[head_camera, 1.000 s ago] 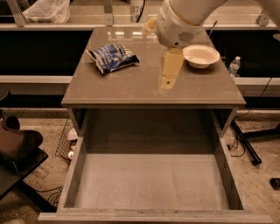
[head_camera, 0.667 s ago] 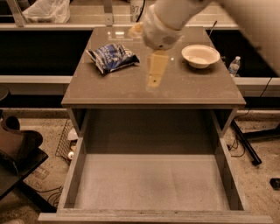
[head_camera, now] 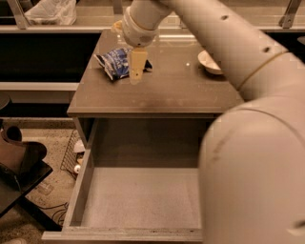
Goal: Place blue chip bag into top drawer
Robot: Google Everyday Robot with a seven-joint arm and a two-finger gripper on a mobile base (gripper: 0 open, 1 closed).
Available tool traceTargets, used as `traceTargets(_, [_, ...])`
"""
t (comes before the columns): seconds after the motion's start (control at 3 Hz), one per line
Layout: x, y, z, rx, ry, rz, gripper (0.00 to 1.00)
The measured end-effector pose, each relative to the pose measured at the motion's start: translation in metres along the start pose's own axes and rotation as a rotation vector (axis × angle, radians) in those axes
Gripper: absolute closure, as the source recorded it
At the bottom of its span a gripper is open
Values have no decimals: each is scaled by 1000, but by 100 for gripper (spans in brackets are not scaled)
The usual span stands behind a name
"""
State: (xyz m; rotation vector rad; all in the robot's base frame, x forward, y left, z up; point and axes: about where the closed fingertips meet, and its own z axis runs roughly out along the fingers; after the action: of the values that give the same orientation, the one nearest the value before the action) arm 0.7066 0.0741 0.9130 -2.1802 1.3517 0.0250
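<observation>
Your gripper [head_camera: 137, 71] hangs over the back left part of the cabinet top [head_camera: 181, 93], right in front of the blue chip bag [head_camera: 113, 63]. From this angle it reads as one pale shape pointing down, so you cannot tell whether it is wide or narrow, or whether it touches the bag. It covers the bag's right portion; you see the left and middle of the bag lying flat on the cabinet top, with only a dark corner showing to the right of the gripper.

The top drawer [head_camera: 80, 190] stands pulled out below the cabinet top, its pale grey bottom bare where you can see it. Your own arm [head_camera: 252, 157] fills the right side of the view and hides the drawer's right wall and right front corner.

The arm also cuts off the right half of the white bowl [head_camera: 208, 62] near the back right of the cabinet top, well apart from the bag. A white plastic bag [head_camera: 51, 11] sits on the counter behind, at upper left. On a black stand at left, a dark brown object [head_camera: 19, 159] is cut by the frame edge and hard to identify.
</observation>
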Motion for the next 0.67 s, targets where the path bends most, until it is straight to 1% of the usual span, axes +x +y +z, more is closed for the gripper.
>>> traceTargets(0.33, [-1,-44,22,54,14,-26,0])
traceTargets(0.67, [14,-67,63,63,-29,-23,0])
